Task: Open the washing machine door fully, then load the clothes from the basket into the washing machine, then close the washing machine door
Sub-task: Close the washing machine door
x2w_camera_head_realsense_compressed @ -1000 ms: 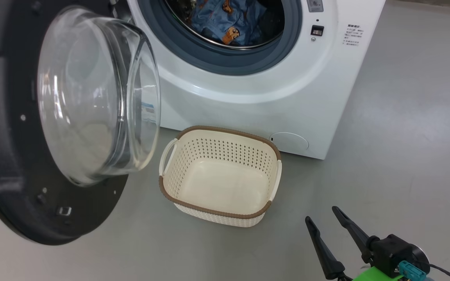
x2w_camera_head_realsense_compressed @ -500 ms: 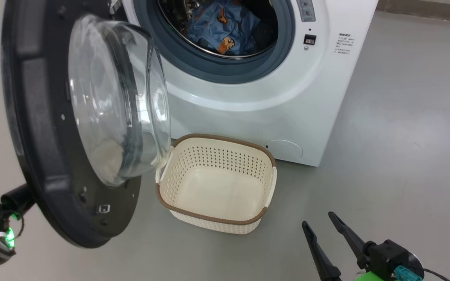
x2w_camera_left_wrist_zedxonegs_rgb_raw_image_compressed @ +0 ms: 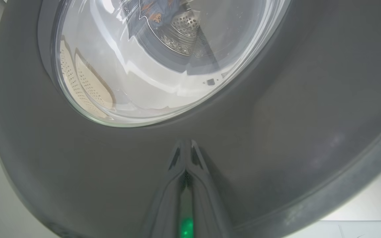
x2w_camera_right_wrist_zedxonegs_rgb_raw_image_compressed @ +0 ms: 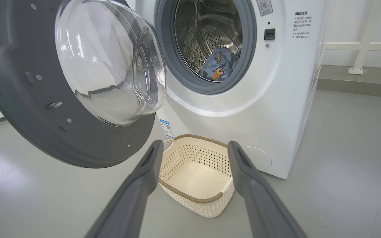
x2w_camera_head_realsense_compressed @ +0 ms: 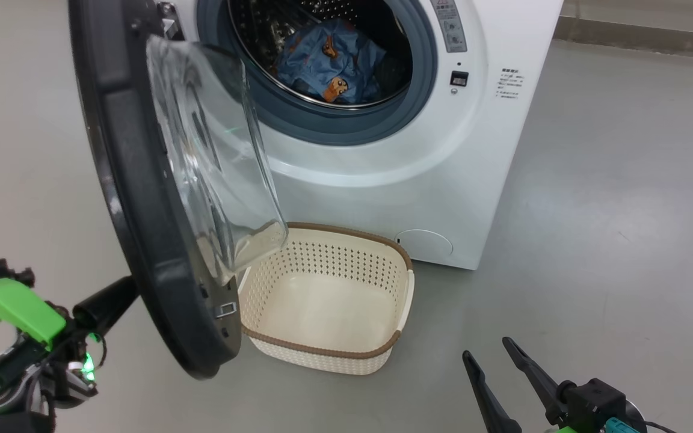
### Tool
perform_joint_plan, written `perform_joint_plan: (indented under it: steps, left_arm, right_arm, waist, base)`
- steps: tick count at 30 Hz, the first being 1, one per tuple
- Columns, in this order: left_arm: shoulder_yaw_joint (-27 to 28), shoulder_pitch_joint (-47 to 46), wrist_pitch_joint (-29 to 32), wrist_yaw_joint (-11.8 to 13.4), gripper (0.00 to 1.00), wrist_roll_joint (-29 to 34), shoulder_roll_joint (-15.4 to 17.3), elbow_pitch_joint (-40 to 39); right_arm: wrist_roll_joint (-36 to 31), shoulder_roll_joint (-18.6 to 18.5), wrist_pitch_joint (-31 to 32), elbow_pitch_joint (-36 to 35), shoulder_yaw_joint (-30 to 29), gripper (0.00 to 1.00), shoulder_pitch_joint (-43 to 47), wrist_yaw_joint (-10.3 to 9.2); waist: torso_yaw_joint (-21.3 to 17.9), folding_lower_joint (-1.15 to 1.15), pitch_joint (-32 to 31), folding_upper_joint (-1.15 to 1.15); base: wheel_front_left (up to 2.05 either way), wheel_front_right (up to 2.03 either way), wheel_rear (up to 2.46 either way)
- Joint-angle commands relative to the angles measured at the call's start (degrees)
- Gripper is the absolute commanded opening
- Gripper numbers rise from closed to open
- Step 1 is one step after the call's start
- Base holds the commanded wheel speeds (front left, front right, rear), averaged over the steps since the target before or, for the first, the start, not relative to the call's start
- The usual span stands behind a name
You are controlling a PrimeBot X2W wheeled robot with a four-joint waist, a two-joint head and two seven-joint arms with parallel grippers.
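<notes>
The washing machine [x2w_camera_head_realsense_compressed: 382, 192] stands with its black door [x2w_camera_head_realsense_compressed: 142, 210] partly swung, glass bowl facing the drum. Light-blue clothes [x2w_camera_head_realsense_compressed: 328, 60] lie inside the drum, and show again as clothes [x2w_camera_right_wrist_zedxonegs_rgb_raw_image_compressed: 220, 62] in the right wrist view. The cream basket [x2w_camera_head_realsense_compressed: 328, 352] sits empty on the floor before the machine, just under the door's lower edge. My left gripper [x2w_camera_left_wrist_zedxonegs_rgb_raw_image_compressed: 185, 142] is shut, its tips against the door's outer face [x2w_camera_left_wrist_zedxonegs_rgb_raw_image_compressed: 276, 115]; in the head view its fingers [x2w_camera_head_realsense_compressed: 106, 304] pass behind the door. My right gripper [x2w_camera_head_realsense_compressed: 489, 352] hangs open and holds nothing, right of the basket [x2w_camera_right_wrist_zedxonegs_rgb_raw_image_compressed: 193, 198].
Grey floor [x2w_camera_head_realsense_compressed: 623, 210] spreads to the right of the machine. A wall base strip [x2w_camera_head_realsense_compressed: 653, 36] runs at the back right, with a white rail [x2w_camera_right_wrist_zedxonegs_rgb_raw_image_compressed: 362, 46] above it. A round cover [x2w_camera_head_realsense_compressed: 425, 243] sits low on the machine's front.
The door has swung toward the machine's opening, and my left gripper has come into the head view behind it. The head camera has shifted too. The right gripper stays put.
</notes>
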Motion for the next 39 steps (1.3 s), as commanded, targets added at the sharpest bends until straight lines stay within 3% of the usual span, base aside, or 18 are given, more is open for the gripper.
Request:
perform_joint_plan:
  steps: [1, 17, 39]
  left_arm:
    - [0.93, -0.16, -0.7, -0.58, 0.0, -0.87, 0.15, -2.28]
    - [-2.48, -1.64, -8.37, -0.58, 0.0, -3.4, -4.77, 0.09]
    - [-11.11, -5.31, -23.75, -0.58, 0.0, -10.68, -5.62, 2.07]
  right_arm:
    - [0.15, 0.29, -0.87, -0.98, 1.55, 1.0, -0.27, 0.09]
    - [-0.04, 0.5, -1.25, -0.53, 1.88, 1.0, -0.92, 0.09]
    - [-0.32, 0.59, -1.74, -0.42, 1.37, 1.0, -2.29, 0.09]
  waist:
    - [-0.69, 0.0, -0.34, 0.0]
    - [-5.79, 0.0, 0.76, 0.0]
    - [-13.73, 0.0, 3.44, 0.0]
  base:
    - [0.0, 0.0, 0.0]
    - [0.0, 0.0, 0.0]
    - [0.0, 0.0, 0.0]
